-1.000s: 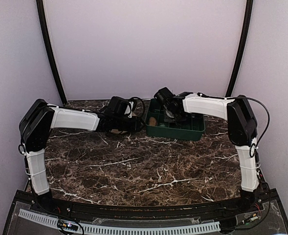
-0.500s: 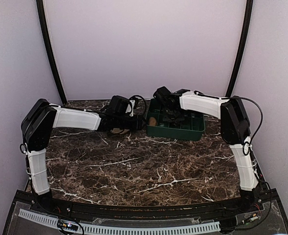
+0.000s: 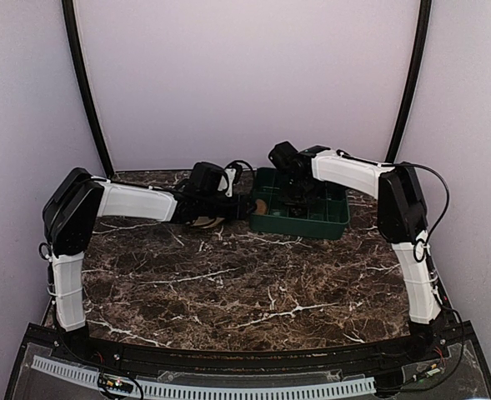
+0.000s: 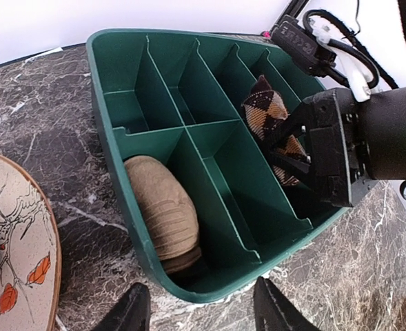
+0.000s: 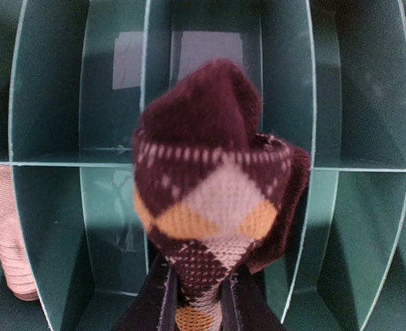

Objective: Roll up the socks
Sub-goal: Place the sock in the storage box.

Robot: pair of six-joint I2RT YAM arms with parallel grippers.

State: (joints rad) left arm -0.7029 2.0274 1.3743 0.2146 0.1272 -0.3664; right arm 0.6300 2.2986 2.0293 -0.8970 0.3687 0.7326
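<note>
**Argyle sock gripped over tray, tan sock already binned**

- Right tool [image 5: 199, 298]: jaws narrow, pinched on the lower end of the dark brown argyle sock [image 5: 209, 200] with tan, orange and cream diamonds. The sock is bunched into a rough bundle.
- The argyle sock hangs over the middle compartments of the dark green plastic tray [image 4: 109, 69] with thin dividers. Can't tell whether it touches a divider.
- The tray sits at the far edge of the dark marble-pattern bench [image 3: 228, 283], right of centre.
- The tan ribbed sock [image 4: 163, 210], rolled into a bundle, lies in the compartment at the tray's left end, resting against the outer wall.
- Left tool [image 4: 203, 310]: jaws wide, nothing between them. It is just outside the tray's left end, above the bench.
- A round cream plate [image 4: 16, 227] with a branch-and-orange-leaf print sits on the bench near the tray's left end, not touching it.
</note>
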